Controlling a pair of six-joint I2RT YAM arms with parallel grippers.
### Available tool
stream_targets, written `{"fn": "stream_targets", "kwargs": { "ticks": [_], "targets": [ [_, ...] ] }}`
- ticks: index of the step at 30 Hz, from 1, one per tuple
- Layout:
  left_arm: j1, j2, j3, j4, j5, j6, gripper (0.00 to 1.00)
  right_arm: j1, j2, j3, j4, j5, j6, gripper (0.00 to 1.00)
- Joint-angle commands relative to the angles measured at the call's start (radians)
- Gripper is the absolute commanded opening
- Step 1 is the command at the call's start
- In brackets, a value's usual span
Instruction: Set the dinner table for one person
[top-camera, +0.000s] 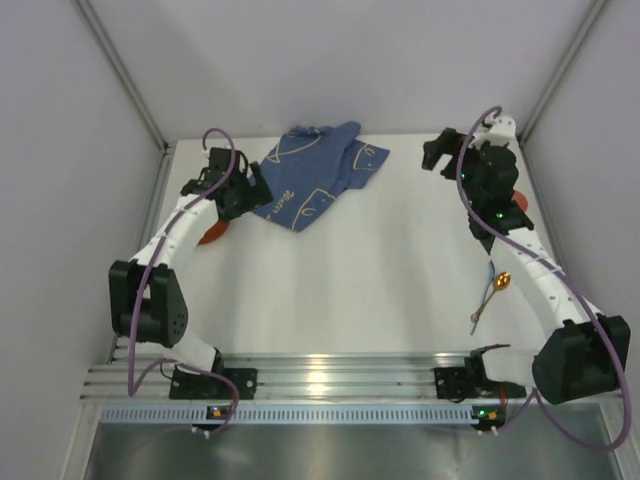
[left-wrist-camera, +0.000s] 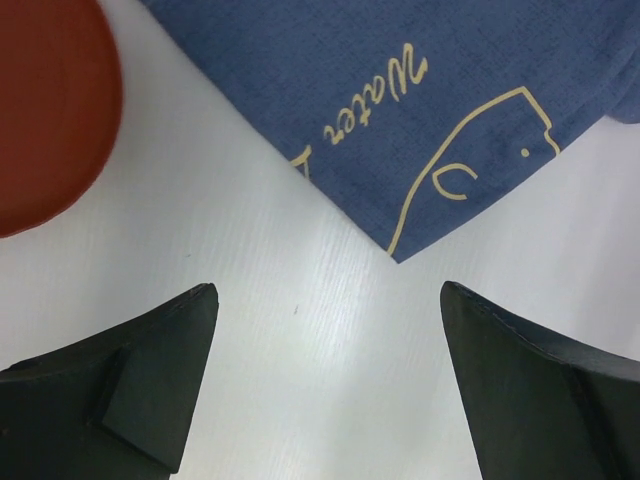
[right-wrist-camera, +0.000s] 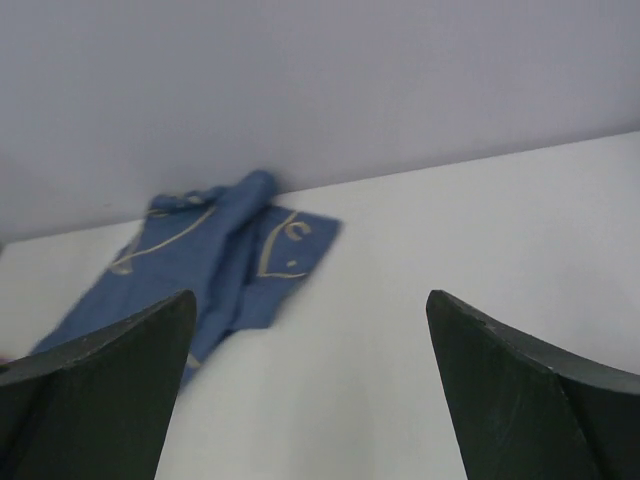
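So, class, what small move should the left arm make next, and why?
Probably ease the left gripper down onto the near corner of the blue cloth, then close: its jaws stand open over bare table just short of that corner, and the cloth lies crumpled.

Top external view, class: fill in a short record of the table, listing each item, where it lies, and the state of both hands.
table: white, not yet set
cloth: blue, crumpled, far centre
red dish: left of cloth, partly hidden
spoon: near right edge
left hand: open, empty, by cloth corner
right hand: open, empty
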Motion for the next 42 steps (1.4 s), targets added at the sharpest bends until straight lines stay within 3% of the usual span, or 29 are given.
{"fn": "stream_targets", "kwargs": {
  "ticks": [1, 3, 5, 6, 7, 10, 12, 15, 23, 27, 34, 35, 36, 37, 38, 42],
  "targets": [
    [-0.041, 0.085, 0.105, -0.018, -0.042, -0.063, 0.98, 0.033, -0.014, 0.170, -0.392, -0.329, 0.182, 1.00],
    [-0.056, 0.138, 0.139, -0.007, -0.056, -0.078, 0.97, 0.019, -0.063, 0.147, -0.420, -0.445, 0.265, 1.00],
    [-0.068, 0.171, 0.162, 0.010, -0.089, -0.087, 0.96, -0.024, -0.139, 0.029, -0.423, -0.472, 0.458, 1.00],
    [-0.070, 0.203, 0.170, 0.010, -0.096, -0.090, 0.96, -0.046, -0.169, -0.026, -0.359, -0.547, 0.571, 1.00],
    [-0.070, 0.220, 0.176, 0.011, -0.105, -0.104, 0.95, -0.094, -0.195, -0.160, -0.278, -0.610, 0.621, 1.00],
    [-0.070, 0.266, 0.194, 0.010, -0.156, -0.124, 0.95, -0.120, -0.255, -0.316, -0.124, -0.750, 0.742, 1.00],
    [-0.069, 0.289, 0.199, 0.025, -0.165, -0.126, 0.95, -0.116, -0.273, -0.344, -0.113, -0.747, 0.752, 1.00],
    [-0.065, 0.329, 0.204, 0.047, -0.177, -0.123, 0.95, -0.125, -0.307, -0.318, -0.243, -0.699, 0.682, 1.00],
    [0.002, 0.473, 0.227, 0.097, -0.153, -0.129, 0.93, -0.122, -0.221, -0.060, -0.642, -0.642, 0.402, 1.00],
    [0.017, 0.533, 0.257, 0.134, -0.122, -0.117, 0.81, -0.123, -0.186, -0.007, -0.749, -0.644, 0.326, 1.00],
    [0.020, 0.646, 0.369, 0.120, -0.104, -0.120, 0.56, -0.116, -0.123, 0.016, -0.754, -0.668, 0.301, 1.00],
    [0.022, 0.671, 0.397, 0.119, -0.097, -0.117, 0.39, -0.110, -0.097, 0.021, -0.753, -0.667, 0.301, 1.00],
    [0.023, 0.683, 0.412, 0.113, -0.090, -0.115, 0.30, -0.104, -0.082, 0.030, -0.750, -0.659, 0.301, 1.00],
    [0.027, 0.699, 0.431, 0.094, -0.075, -0.109, 0.10, -0.084, -0.066, 0.044, -0.739, -0.653, 0.302, 1.00],
    [0.030, 0.720, 0.473, 0.075, -0.070, -0.109, 0.00, -0.071, -0.031, 0.050, -0.728, -0.642, 0.305, 1.00],
    [0.043, 0.687, 0.507, 0.047, -0.056, -0.112, 0.00, 0.011, 0.113, 0.118, -0.641, -0.587, 0.331, 1.00]
  ]
}}
